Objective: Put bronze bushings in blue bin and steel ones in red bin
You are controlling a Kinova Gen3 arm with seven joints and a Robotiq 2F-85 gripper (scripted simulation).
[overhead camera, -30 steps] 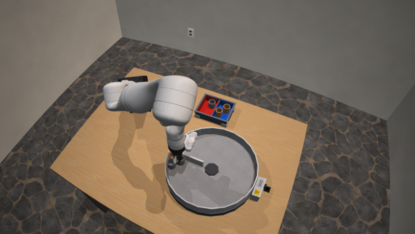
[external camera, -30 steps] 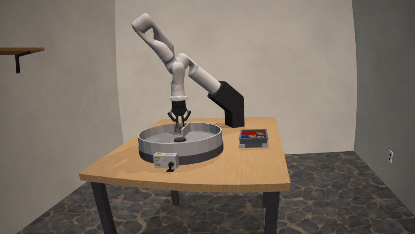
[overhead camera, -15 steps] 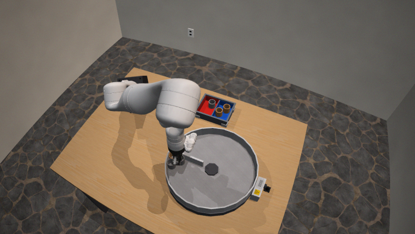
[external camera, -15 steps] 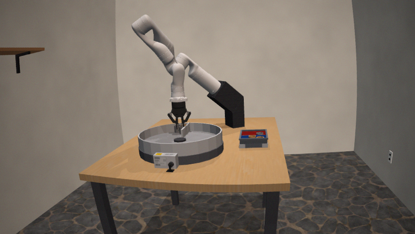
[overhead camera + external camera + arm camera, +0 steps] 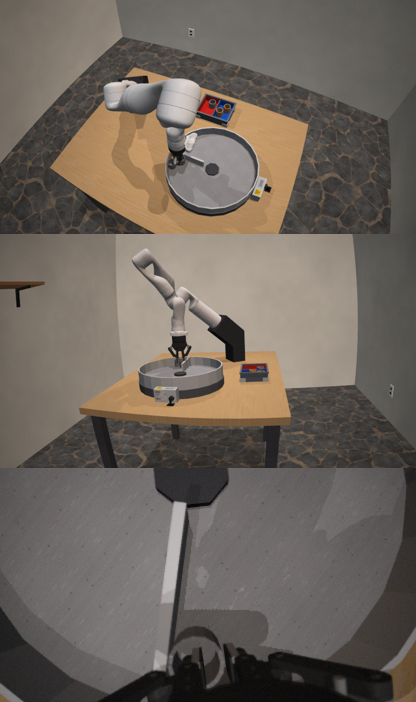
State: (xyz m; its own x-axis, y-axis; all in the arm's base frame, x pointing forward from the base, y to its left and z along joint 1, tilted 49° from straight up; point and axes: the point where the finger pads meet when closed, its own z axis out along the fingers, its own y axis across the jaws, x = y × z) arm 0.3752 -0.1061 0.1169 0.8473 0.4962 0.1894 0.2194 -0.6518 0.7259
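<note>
A grey steel bushing stands upright on the turntable [image 5: 211, 170], close to the rim and beside the outer end of the pale paddle [image 5: 175, 568]. It also shows in the top view [image 5: 172, 165]. My gripper [image 5: 213, 658] points straight down over it, its fingers a narrow gap apart, one inside the sleeve and one outside. The fingers straddle the wall and do not clamp it. A small brown patch [image 5: 170, 156] shows beside the fingers; I cannot tell what it is. The red bin [image 5: 207, 106] holds one steel bushing. The blue bin [image 5: 223, 110] holds two bronze ones.
The turntable has a raised rim and a dark hub [image 5: 211, 169] at its centre. A control box [image 5: 259, 188] sits at the turntable's near edge. The arm's black base [image 5: 231, 338] stands at the table's back, next to the bin tray [image 5: 253, 372].
</note>
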